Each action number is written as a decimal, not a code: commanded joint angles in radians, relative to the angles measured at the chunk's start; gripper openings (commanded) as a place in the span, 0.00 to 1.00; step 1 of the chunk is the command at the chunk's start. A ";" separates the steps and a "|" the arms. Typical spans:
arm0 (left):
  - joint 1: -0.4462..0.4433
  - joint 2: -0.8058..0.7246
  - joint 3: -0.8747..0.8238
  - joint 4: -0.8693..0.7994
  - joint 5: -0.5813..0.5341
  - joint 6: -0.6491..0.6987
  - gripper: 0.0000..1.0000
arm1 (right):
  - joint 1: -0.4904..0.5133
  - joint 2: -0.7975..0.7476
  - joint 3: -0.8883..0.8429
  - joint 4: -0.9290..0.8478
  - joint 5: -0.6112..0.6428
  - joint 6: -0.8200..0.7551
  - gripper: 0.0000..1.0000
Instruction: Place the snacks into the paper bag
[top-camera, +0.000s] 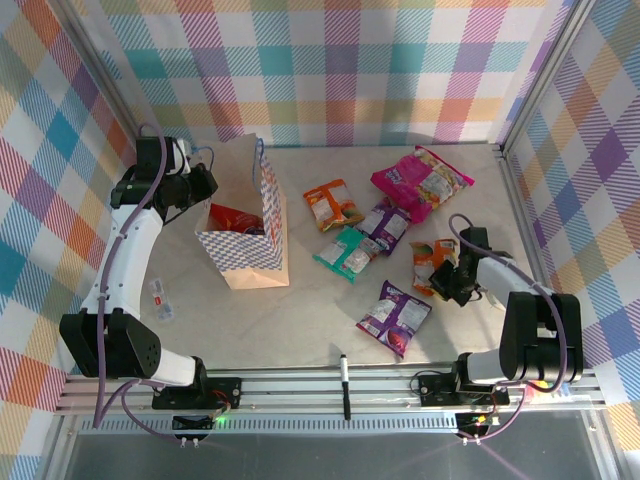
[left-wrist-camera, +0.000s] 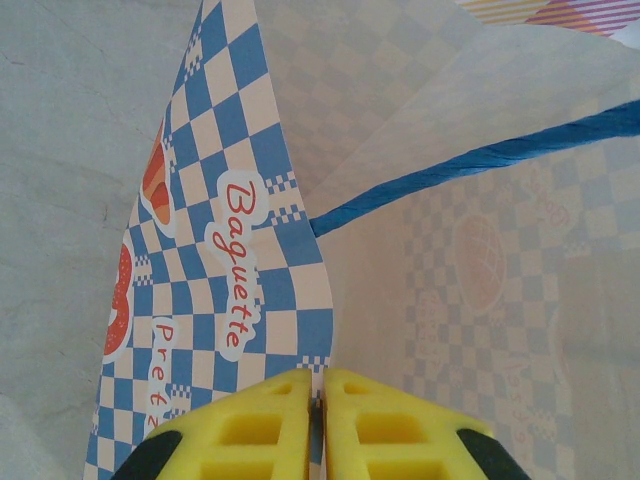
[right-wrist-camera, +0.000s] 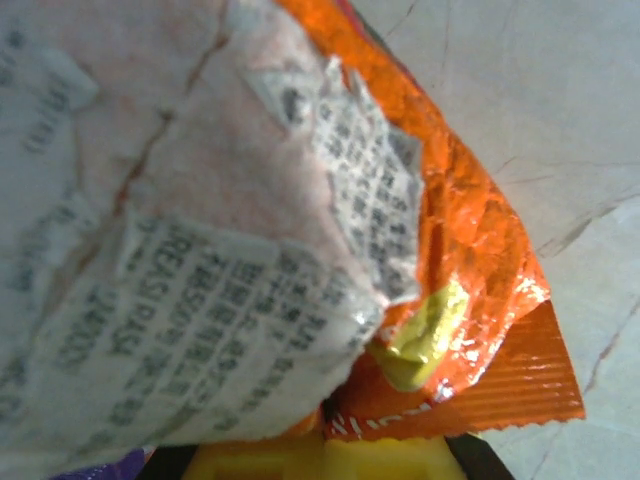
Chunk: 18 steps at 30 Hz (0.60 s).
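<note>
The paper bag stands open at the left, and a red snack packet lies inside it. My left gripper is shut on the bag's rim. In the left wrist view its yellow fingers pinch the checked paper edge below the blue cord handle. My right gripper is shut on an orange snack packet at the right. In the right wrist view that packet is clamped at its crimped end, just above the gripper. Loose snacks lie mid-table: pink, orange, purple, teal and another purple.
A black marker pen lies on the front rail between the arm bases. A small clear wrapper lies near the left arm. Checked walls close in the table on three sides.
</note>
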 joint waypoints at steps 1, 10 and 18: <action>-0.007 0.004 0.003 -0.061 -0.019 0.016 0.11 | 0.004 0.005 0.027 -0.044 0.049 -0.035 0.00; -0.007 -0.002 0.002 -0.060 -0.020 0.016 0.11 | 0.031 -0.083 0.104 -0.127 0.071 -0.088 0.00; -0.007 -0.011 0.006 -0.058 -0.020 0.013 0.11 | 0.099 -0.123 0.193 -0.193 0.112 -0.134 0.00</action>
